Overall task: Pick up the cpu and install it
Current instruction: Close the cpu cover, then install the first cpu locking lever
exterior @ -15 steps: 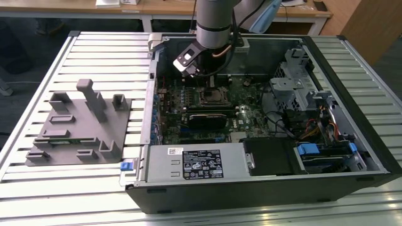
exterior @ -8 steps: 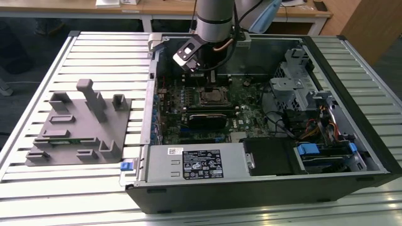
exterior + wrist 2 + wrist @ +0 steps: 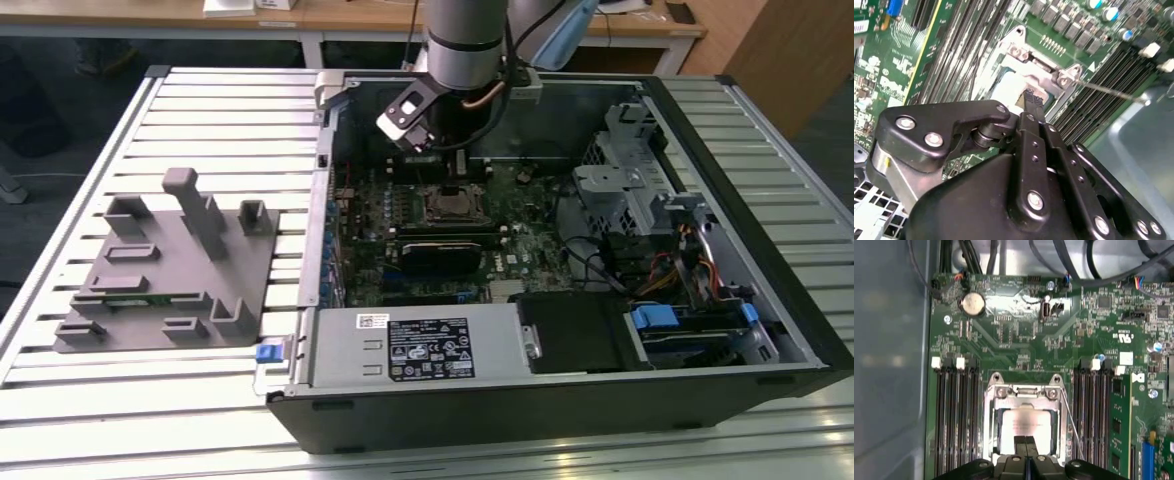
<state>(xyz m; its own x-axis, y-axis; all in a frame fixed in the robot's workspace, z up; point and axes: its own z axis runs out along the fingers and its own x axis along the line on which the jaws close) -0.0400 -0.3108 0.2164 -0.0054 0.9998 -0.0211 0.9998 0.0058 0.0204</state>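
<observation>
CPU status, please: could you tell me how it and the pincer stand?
Pincer shut, tips over cpu. Chip lying inside socket frame. Thin lever rod beside socket, apart from pincer.

On the motherboard (image 3: 1004,355) you can count one cpu (image 3: 1026,422), one metal socket frame (image 3: 1024,391), two banks of memory slots (image 3: 956,420) (image 3: 1094,420) and one coin cell (image 3: 972,303). Around it you have one gripper (image 3: 1026,442), one open computer case (image 3: 534,415), one power supply (image 3: 414,345) and one grey fixture (image 3: 174,270).

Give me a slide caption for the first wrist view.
Shut claw over the cpu seated in its metal-framed socket, memory slots flanking both sides.
</observation>
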